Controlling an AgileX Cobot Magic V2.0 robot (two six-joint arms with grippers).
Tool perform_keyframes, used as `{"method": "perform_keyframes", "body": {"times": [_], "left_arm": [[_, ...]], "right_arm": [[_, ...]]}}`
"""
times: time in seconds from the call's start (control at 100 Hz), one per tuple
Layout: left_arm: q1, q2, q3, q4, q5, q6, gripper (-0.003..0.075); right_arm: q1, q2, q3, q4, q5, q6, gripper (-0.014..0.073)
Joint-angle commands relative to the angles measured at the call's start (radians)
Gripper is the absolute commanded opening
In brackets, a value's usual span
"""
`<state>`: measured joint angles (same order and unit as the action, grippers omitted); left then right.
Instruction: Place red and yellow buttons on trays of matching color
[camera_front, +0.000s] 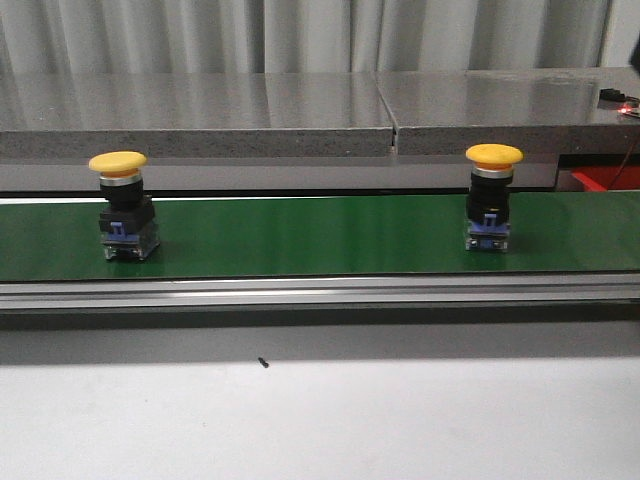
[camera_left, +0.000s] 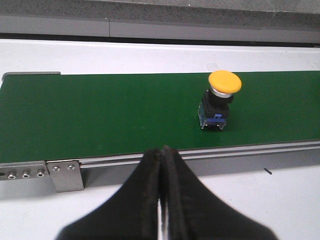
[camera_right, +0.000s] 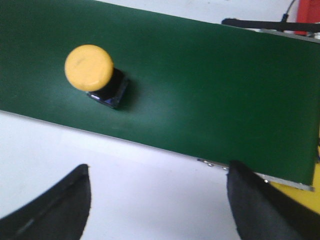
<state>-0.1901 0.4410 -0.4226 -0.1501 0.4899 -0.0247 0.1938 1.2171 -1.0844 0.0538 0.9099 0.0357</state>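
Two yellow-capped buttons with black bodies stand upright on the green belt (camera_front: 300, 235): the left button (camera_front: 124, 205) and the right button (camera_front: 491, 195). No red button shows. The left wrist view shows one yellow button (camera_left: 223, 100) on the belt beyond my left gripper (camera_left: 162, 151), which is shut and empty over the white table. The right wrist view shows a yellow button (camera_right: 90, 68) from above; my right gripper (camera_right: 159, 172) is open and empty over the white table, short of the belt's edge. Neither gripper shows in the front view.
A grey stone-like ledge (camera_front: 200, 115) runs behind the belt. A red object (camera_front: 603, 180) sits at the far right, also in the right wrist view (camera_right: 308, 15) beside a black cable. A yellow patch (camera_right: 316, 175) shows past the belt's end. A metal rail (camera_front: 300, 292) borders the belt's front.
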Motion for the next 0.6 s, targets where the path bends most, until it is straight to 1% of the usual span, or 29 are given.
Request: {"method": "perform_keyframes", "body": {"times": [0.0,0.14,0.28,0.59], "left_arm": [[-0.006,0.003,-0.028,-0.004,-0.080,-0.005,-0.0020],[-0.006,0.003,-0.028,-0.004,-0.080,-0.005,-0.0020],[-0.006,0.003,-0.028,-0.004,-0.080,-0.005,-0.0020],[-0.006,0.003,-0.028,-0.004,-0.080,-0.005,-0.0020]], "right_arm": [[0.029,0.033,-0.081,0.010,-0.023,-0.001,0.0624],[0.060,0.134,-0.178,0.046,0.017,0.004,0.0620],[0.060,0.235,-0.259,0.067,0.055,0.059,0.0620],[0.037,0.390,-0.278,0.033,0.029,0.158,0.0620]]}}
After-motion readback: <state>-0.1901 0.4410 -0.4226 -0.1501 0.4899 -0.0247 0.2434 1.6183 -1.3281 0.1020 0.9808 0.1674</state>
